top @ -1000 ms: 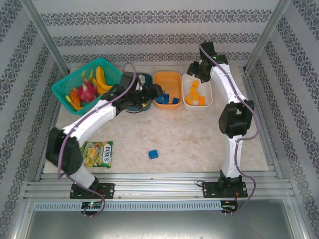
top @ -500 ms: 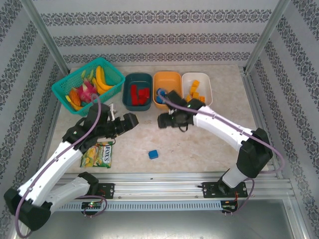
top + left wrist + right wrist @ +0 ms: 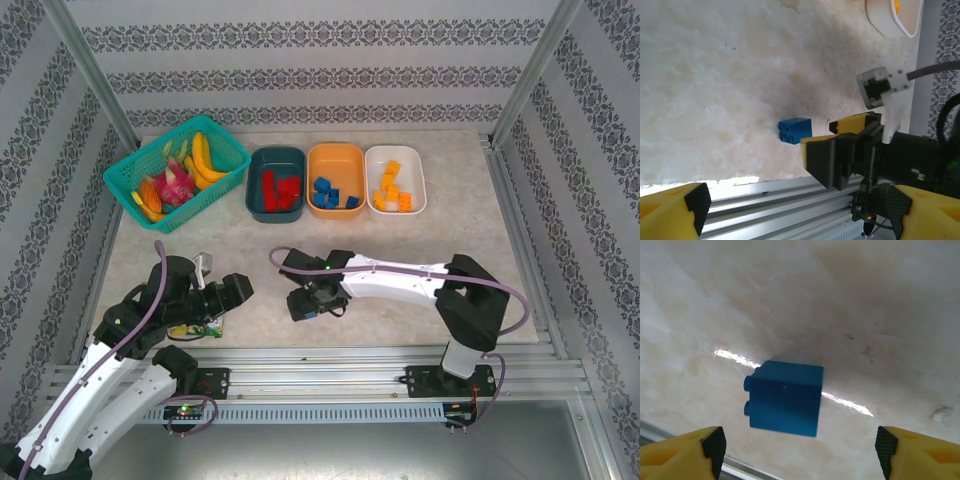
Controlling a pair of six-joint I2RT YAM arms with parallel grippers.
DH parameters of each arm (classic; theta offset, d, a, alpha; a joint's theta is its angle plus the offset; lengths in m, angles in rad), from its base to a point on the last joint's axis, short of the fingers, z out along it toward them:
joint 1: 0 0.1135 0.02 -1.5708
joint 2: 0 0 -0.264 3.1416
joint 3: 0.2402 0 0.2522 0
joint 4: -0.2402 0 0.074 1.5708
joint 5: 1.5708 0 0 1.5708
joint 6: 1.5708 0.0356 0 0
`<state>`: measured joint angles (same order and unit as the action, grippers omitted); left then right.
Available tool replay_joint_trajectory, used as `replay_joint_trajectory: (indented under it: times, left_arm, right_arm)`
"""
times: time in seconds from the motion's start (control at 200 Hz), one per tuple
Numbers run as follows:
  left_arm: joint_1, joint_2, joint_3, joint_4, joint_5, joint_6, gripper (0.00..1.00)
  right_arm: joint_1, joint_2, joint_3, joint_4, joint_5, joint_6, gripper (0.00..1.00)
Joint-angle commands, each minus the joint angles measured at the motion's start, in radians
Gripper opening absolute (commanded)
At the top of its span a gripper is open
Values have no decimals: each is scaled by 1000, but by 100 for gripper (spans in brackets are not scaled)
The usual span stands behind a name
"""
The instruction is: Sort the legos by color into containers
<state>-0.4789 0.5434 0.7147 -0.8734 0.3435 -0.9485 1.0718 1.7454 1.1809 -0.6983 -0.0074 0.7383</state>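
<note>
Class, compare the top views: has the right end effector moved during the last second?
Yes. The right end effector came nearward, away from the shallow orange plastic bin, and hangs over the small blue plastic brick.

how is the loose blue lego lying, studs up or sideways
Sideways: the blue lego rests on the table with studs poking from its side face.

blue lego (image 3: pixel 785 399): smooth glossy plastic | table (image 3: pixel 865 300): shiny, marbled

Tabletop (image 3: pixel 450 240) far edge, left to right: basket (image 3: pixel 208 193), left bin (image 3: pixel 275 160), middle bin (image 3: pixel 336 162), right bin (image 3: pixel 408 165); legos (image 3: pixel 283 190) in each bin. Loose lego (image 3: pixel 785 397) near front, right end effector (image 3: pixel 800 445) over it. Packet (image 3: pixel 205 325) near-left.
</note>
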Motion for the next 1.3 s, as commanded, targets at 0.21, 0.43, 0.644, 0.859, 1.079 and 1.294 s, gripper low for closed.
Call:
replay_joint_trajectory:
  times: [0.21, 0.43, 0.644, 0.859, 1.079, 1.294]
  left_arm:
    - [-10, -47, -1, -92, 24, -17, 93]
    - [-10, -71, -10, -89, 24, -36, 92]
    - [-10, -70, 0, -57, 16, -66, 92]
    - [-11, 4, 49, 22, 13, -89, 92]
    - [-11, 83, 94, 85, 2, -87, 92]
    - [-11, 167, 118, 173, 8, -90, 92]
  right_arm:
    - [37, 122, 51, 17, 55, 95, 74]
    - [36, 160, 95, -1, 79, 66, 60]
    - [29, 125, 115, -22, 99, 43, 45]
    - [-32, 30, 154, -60, 99, -16, 34]
    - [-101, -19, 186, -81, 92, -66, 29]
    - [-237, -33, 248, -78, 75, -99, 28]
